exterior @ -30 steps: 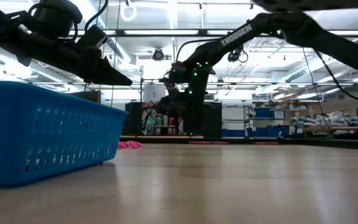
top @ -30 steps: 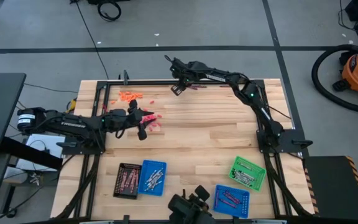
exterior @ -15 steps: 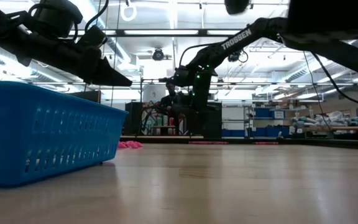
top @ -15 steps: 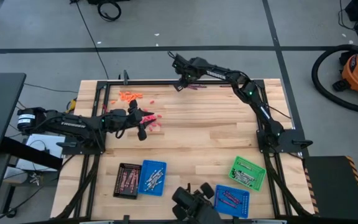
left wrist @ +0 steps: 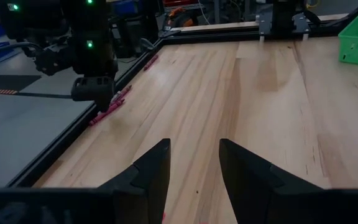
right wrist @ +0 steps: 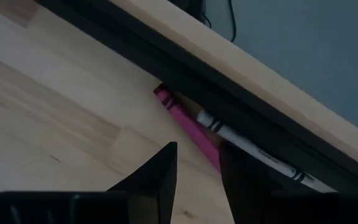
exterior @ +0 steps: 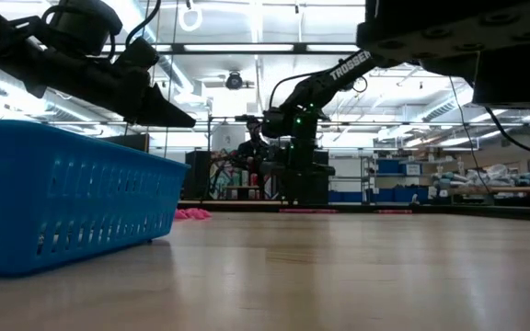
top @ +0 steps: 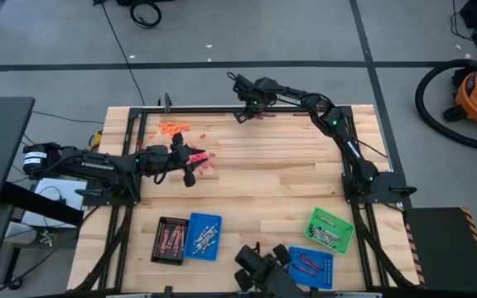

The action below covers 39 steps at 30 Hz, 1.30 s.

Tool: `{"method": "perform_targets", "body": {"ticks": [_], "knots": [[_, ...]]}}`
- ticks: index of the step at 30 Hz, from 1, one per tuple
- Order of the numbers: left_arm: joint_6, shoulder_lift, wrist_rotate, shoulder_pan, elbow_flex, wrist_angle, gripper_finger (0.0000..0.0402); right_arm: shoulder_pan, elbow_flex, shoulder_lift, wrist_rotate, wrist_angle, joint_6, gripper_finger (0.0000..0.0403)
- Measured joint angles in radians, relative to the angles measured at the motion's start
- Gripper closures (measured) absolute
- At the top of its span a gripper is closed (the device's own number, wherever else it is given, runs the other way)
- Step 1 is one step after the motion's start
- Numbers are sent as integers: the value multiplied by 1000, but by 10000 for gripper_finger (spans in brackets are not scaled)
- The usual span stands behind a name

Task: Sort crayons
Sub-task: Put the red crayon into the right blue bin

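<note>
My right gripper is open at the table's far edge. It stands low over a pink crayon and a silver-grey crayon, which lie along the black frame rail. More pink and purple crayons lie beside it. My left gripper is open and empty. It hangs above the table at the left, next to a small heap of red-pink crayons. Orange crayons lie at the far left. My right gripper's fingers point down on either side of the pink crayon's near end, which runs in behind one finger. I cannot tell whether the fingers touch it.
A black tray and a blue tray stand near the front left. A second blue tray and a green tray stand at the front right. A dark device sits at the near edge. The middle of the table is bare wood.
My right gripper has moved a little toward the table's right and far edges and has come in over the crayons at the rail. The dark device at the near edge has shifted toward the right.
</note>
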<state>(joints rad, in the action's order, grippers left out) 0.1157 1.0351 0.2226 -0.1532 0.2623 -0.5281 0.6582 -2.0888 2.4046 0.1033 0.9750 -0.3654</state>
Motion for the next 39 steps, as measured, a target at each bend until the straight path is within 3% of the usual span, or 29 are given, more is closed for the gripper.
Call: {"method": "perform_targets", "body": {"ticks": [25, 39], "knots": [[0, 0, -1, 1, 0, -8, 253, -7, -4, 29, -116, 61, 30, 287], [-1, 0, -3, 0, 0, -9, 253, -112, -3, 21, -48, 123, 105, 287]]}}
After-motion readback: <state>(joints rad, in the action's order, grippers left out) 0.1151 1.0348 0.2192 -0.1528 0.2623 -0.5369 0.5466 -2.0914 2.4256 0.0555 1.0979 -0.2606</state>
